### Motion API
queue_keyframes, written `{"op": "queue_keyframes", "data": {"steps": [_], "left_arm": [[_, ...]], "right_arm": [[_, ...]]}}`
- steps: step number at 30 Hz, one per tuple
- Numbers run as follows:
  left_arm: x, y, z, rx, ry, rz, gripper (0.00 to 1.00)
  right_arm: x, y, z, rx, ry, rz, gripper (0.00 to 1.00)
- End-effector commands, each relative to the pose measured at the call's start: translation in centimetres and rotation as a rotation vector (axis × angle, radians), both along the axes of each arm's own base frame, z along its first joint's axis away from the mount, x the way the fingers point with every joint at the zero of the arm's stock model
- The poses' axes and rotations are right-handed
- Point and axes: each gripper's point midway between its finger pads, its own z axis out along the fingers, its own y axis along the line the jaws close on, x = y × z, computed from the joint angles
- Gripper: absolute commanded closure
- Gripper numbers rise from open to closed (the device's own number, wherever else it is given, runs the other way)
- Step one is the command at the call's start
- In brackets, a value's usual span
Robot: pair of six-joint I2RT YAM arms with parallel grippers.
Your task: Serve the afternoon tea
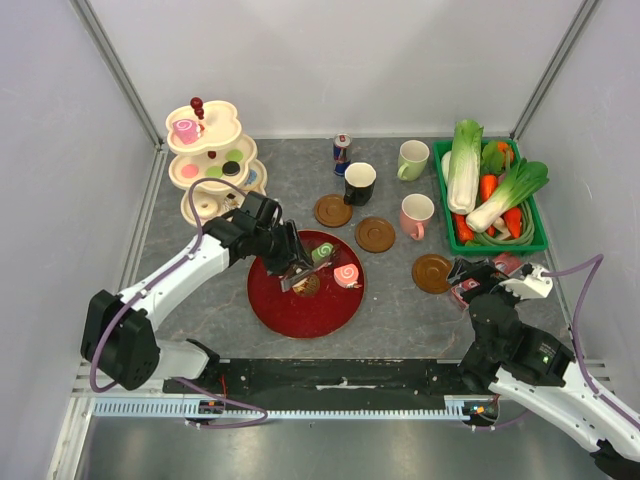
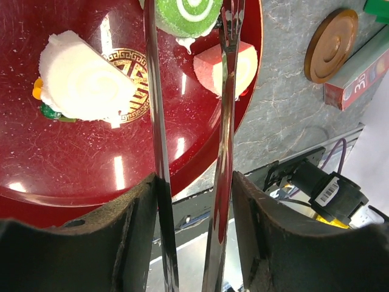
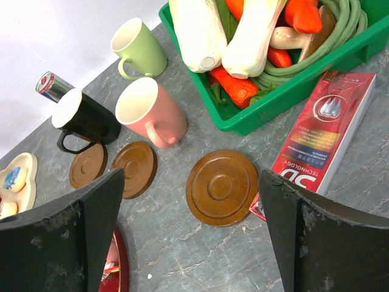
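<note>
From above, my left arm stretches forward over the red plate [image 1: 290, 312], which carries three pastries [image 1: 347, 275]. Three mugs [image 1: 359, 182] stand behind it on the desk [image 1: 200, 310].

At my left wrist, my left fingers [image 2: 121, 243] pinch metal tongs [image 2: 157, 121], whose tips reach the green swirl roll [image 2: 182, 15].

At my right wrist, my right fingers [image 3: 67, 243] are spread wide near a red box [image 3: 322, 128] reading "3D TECHNOLOGY" and three wooden coasters [image 3: 220, 187].

The top view looks down from above and behind the arm bases over the grey stone-patterned surface [image 1: 400, 320]. The left wrist view hangs close over the round glossy red plate [image 2: 73, 176], sighting along long metal tongs [image 2: 154, 109] gripped in the left hand [image 2: 194, 176]. The right wrist view stands farther off; its nearest round brown wooden coaster [image 3: 220, 187] shows in all three.
</note>
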Motion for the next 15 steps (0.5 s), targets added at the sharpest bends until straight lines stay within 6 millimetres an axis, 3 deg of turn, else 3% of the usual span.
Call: {"op": "queue_keyframes", "data": {"steps": [1, 6, 15], "left_arm": [[1.1, -1.2, 1.6, -0.051, -0.035, 0.015, 0.45], [0.7, -1.5, 2.6, -0.081, -0.044, -0.002, 0.51], [0.7, -1.1, 7.6, -0.132, -0.155, 0.011, 0.53]], "right_arm": [[0.1, -0.5, 0.5, 0.030, -0.032, -0.038, 0.02], [0.1, -0.5, 0.6, 0.034, -0.035, -0.038, 0.02], [0.0, -0.5, 0.7, 0.042, -0.040, -0.036, 0.02]]}}
